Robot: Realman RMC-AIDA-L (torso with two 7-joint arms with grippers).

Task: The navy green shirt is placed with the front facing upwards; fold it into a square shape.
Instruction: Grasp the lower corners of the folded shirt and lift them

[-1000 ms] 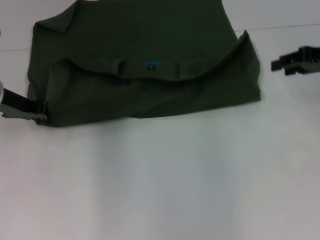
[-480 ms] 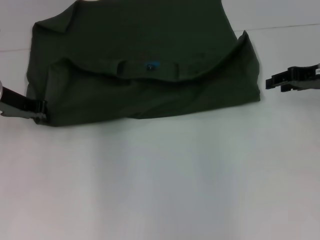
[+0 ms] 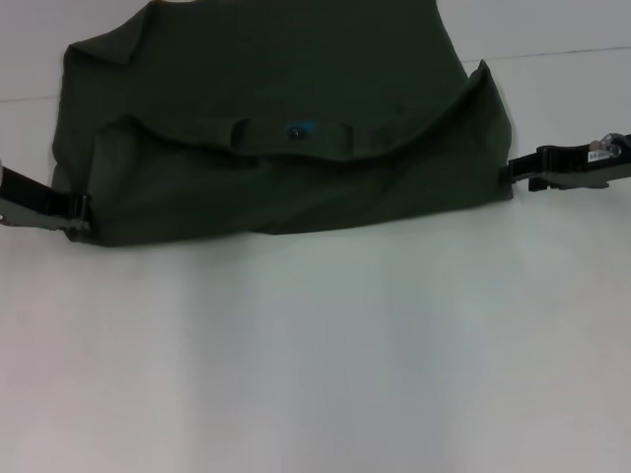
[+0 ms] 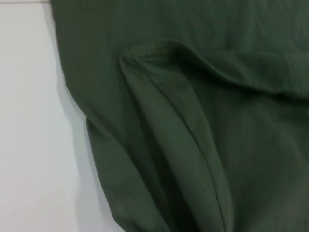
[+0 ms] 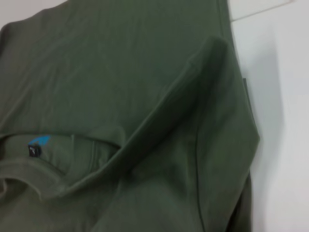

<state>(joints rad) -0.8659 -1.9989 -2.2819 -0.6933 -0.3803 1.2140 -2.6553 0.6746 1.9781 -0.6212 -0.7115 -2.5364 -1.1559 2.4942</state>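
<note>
The navy green shirt (image 3: 286, 148) lies on the white table (image 3: 315, 355), partly folded, plain green with no print showing. Its ribbed collar (image 3: 296, 143) and the blue mark (image 3: 299, 129) inside the neck face me. My left gripper (image 3: 83, 213) sits at the shirt's near left corner, touching the cloth. My right gripper (image 3: 513, 172) is at the shirt's right edge, low near the table. The left wrist view shows a raised fold of the shirt (image 4: 193, 121). The right wrist view shows the shirt (image 5: 120, 96), its raised right corner and the blue mark (image 5: 37, 142).
Bare white table lies in front of the shirt toward me. A thin seam line (image 3: 572, 49) crosses the table at the back right. The shirt's far part runs out of the head view at the top.
My right gripper has moved down and left from beside the shirt to its right edge. My left gripper has stayed at the near left corner. The shirt has not shifted.
</note>
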